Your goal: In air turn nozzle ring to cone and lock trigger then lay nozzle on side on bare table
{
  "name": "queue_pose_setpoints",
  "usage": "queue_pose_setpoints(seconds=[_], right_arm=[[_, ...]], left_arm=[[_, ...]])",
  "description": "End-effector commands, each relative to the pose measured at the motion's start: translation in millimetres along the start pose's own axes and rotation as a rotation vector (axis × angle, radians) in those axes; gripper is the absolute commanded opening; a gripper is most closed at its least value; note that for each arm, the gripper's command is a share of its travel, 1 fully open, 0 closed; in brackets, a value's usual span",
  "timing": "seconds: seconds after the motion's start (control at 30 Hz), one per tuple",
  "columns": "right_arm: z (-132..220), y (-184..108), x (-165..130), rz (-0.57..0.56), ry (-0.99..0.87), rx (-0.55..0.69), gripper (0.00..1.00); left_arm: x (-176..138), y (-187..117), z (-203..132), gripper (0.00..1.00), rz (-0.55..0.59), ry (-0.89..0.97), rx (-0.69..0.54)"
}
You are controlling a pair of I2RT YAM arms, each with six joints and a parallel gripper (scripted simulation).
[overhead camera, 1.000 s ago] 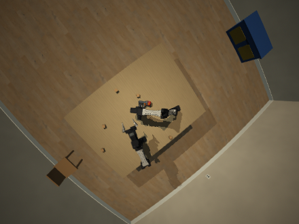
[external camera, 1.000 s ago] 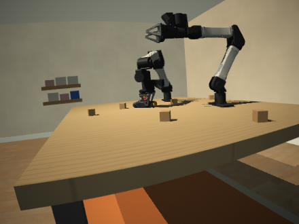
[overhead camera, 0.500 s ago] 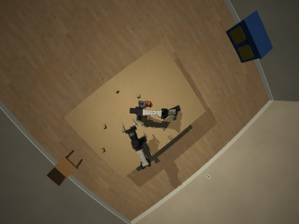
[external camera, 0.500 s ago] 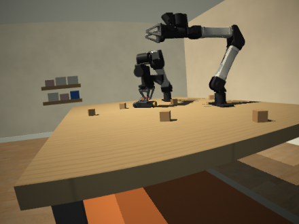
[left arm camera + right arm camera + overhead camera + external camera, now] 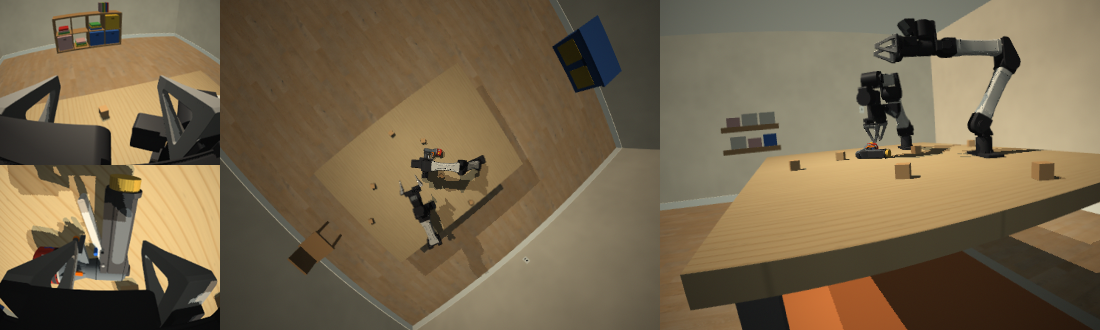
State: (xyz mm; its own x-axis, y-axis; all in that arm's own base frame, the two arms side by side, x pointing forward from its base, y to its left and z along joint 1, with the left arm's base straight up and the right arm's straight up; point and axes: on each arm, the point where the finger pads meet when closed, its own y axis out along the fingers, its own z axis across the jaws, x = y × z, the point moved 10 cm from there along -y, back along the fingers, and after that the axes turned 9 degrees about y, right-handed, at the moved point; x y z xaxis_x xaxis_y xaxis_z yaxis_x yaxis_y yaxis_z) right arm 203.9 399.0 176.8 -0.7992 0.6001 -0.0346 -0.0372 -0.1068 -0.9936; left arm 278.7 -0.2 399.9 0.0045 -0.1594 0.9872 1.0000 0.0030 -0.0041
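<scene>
Nozzle (image 5: 428, 152) (image 5: 867, 153) (image 5: 119, 231) laid on its side on the table (image 5: 350, 160) (image 5: 830, 200) (image 5: 79, 114) (image 5: 181, 213), right claw (image 5: 875, 140) (image 5: 109, 241) poised just above, fingers parted, nothing gripped, left claw (image 5: 409, 179) (image 5: 880, 51) (image 5: 109, 77) held high, spread wide.
</scene>
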Motion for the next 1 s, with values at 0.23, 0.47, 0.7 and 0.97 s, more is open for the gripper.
queue_pose_setpoints(seconds=[0.23,0.47,0.7,0.97], right_arm=[[-2.1,-29.2,-38.0,-0.032,0.218,-0.158,0.63],[-1.6,-41.1,-65.4,-0.072,0.392,-0.261,0.63],[7.7,-62.5,-108.6,-0.121,0.616,-0.399,0.63],[25.0,-85.3,-153.5,-0.193,0.862,-0.558,0.63]], left_arm=[[-0.2,7.3,1.2,0.78,0.015,-0.004,-0.003],[-15.0,12.8,-8.5,0.78,0.079,0.012,-0.048],[-32.1,30.3,-24.4,0.78,0.188,0.035,-0.132],[-33.8,36.3,-28.6,0.78,0.202,0.042,-0.138]])
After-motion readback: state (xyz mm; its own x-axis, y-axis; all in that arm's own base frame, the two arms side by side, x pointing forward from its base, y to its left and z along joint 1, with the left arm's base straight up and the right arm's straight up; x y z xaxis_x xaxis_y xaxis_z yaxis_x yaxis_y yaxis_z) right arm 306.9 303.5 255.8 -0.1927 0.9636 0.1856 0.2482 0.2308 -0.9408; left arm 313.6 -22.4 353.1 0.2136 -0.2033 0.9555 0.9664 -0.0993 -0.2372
